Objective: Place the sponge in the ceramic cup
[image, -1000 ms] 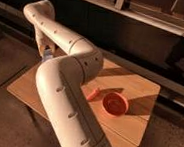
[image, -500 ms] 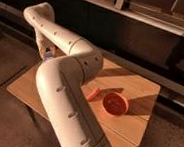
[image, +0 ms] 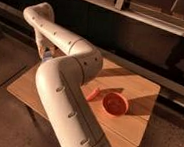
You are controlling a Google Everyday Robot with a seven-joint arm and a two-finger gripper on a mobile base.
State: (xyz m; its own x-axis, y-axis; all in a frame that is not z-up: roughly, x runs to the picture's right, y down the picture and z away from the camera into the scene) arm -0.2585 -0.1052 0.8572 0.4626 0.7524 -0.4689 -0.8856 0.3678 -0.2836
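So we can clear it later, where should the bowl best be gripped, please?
Pinch the bowl by its rim from above, at the near-right edge: it sits upright and open-topped, and the carrot lies close on its left. The pincer, shut, hangs over the far-left edge of the table.

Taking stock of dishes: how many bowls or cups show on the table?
1: the shallow red-orange bowl on the right half of the wooden table. The white robot arm covers its left side, so a cup may be hidden; the shut gripper is at the far-left edge.
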